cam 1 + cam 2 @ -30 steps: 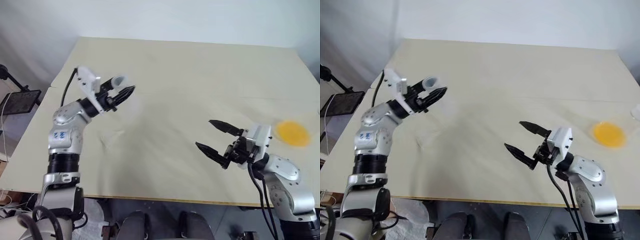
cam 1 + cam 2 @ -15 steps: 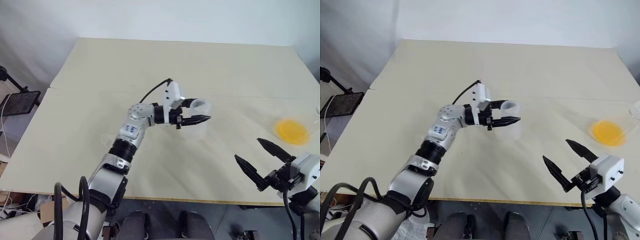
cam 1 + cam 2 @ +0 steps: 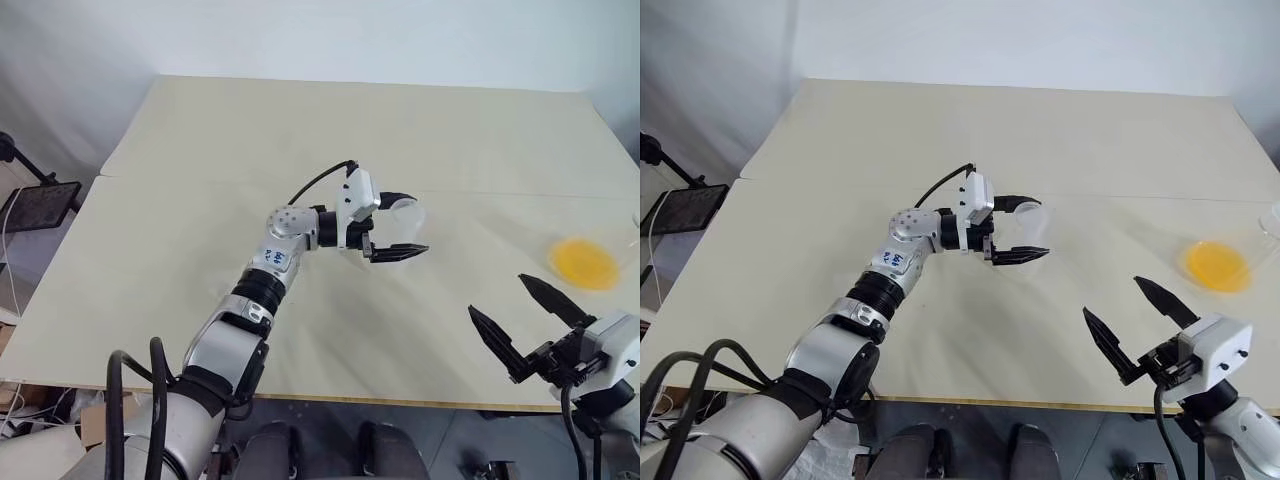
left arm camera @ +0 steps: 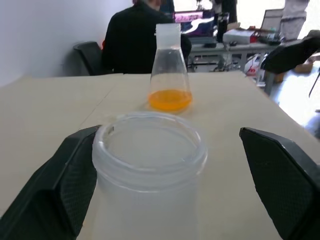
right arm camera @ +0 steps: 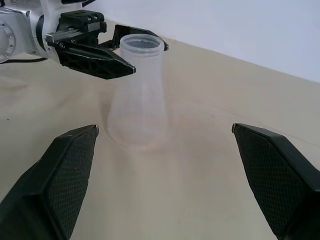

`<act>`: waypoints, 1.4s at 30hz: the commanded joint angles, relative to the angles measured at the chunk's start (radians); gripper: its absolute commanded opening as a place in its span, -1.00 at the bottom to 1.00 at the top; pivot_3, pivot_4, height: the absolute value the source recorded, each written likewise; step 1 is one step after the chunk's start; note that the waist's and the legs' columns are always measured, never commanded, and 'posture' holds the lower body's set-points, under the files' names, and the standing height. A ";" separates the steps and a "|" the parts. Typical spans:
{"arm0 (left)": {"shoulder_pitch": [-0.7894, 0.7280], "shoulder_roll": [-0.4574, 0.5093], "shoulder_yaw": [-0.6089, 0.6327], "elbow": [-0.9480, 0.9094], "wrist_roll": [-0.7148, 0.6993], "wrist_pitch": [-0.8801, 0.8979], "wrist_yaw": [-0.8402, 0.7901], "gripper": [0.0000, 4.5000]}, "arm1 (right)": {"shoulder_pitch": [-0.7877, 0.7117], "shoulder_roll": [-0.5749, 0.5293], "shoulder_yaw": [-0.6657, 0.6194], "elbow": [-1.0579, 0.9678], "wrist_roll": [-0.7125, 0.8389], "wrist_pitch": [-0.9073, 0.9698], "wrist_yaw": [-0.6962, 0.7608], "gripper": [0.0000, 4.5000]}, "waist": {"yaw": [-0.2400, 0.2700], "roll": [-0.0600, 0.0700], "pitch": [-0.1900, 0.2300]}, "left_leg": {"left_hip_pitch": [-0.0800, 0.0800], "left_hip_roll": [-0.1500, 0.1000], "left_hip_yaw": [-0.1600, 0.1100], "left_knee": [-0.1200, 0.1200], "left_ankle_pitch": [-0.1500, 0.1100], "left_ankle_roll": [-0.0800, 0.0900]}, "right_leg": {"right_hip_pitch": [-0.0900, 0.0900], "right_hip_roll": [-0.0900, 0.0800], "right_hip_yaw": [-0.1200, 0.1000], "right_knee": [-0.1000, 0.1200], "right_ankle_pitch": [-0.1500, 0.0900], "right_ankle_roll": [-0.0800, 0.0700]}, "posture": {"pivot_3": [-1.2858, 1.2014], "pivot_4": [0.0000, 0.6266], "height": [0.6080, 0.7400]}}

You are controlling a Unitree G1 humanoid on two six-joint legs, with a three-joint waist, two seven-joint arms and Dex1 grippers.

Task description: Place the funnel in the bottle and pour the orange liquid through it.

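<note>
At the middle of the beige table [image 3: 200, 150] stands the bottle [image 5: 136, 95], frosted, translucent, wide-based with a narrow ringed neck. The left gripper [image 3: 400, 225] brackets its neck, black textured fingers [image 4: 60, 190] spread, one just beside the rim. Right of the bottle, well apart, a clear conical flask [image 4: 170, 75] holds the orange liquid [image 3: 585, 263]. Nearer the table's front edge, the right gripper [image 3: 520, 315] hangs wide open.

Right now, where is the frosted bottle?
In the left eye view the bottle stands upright near the middle of the table, between the open fingers of the left gripper, well left of the flask of orange liquid.
</note>
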 commanded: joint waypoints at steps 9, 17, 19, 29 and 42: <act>0.083 0.284 0.171 -0.155 -0.116 0.023 -0.177 0.99 | -0.147 -0.114 0.014 0.082 0.040 0.005 0.079 1.00 | -0.004 0.000 0.000 | 0.001 0.001 -0.001 0.000 0.000 0.000 | -0.001 0.000 0.000 0.004 0.000 0.000 | 0.03 -0.52 1.00; 0.538 0.519 0.374 -0.554 -0.197 0.190 -0.025 0.99 | -0.370 -0.212 0.167 0.149 0.084 0.074 0.233 1.00 | -0.030 0.000 0.000 | 0.003 0.002 -0.003 0.000 0.000 0.000 | 0.000 -0.001 -0.001 0.008 0.000 0.000 | 0.03 -0.52 1.00; 0.661 0.545 0.440 -0.646 -0.221 0.221 0.031 0.99 | -0.412 -0.223 0.209 0.158 0.082 0.082 0.266 1.00 | -0.031 0.000 0.000 | 0.003 0.002 -0.005 0.000 0.000 0.000 | 0.000 -0.002 -0.002 0.009 0.000 0.000 | 0.03 -0.52 1.00; 1.211 0.610 0.760 -0.798 -0.279 0.243 0.127 0.99 | -0.546 -0.234 0.392 0.158 0.062 0.129 0.394 1.00 | -0.029 -0.001 0.000 | 0.003 0.002 -0.008 0.001 -0.001 -0.001 | 0.003 -0.005 -0.002 0.006 0.000 0.000 | 0.03 -0.52 1.00; 1.177 0.565 0.590 -0.876 -0.268 0.307 0.186 0.99 | -0.497 -0.248 0.358 0.194 0.033 0.119 0.409 1.00 | -0.017 -0.001 0.000 | 0.003 0.002 -0.008 0.000 -0.003 -0.002 | 0.002 -0.005 -0.001 0.006 0.000 -0.002 | 0.03 -0.52 1.00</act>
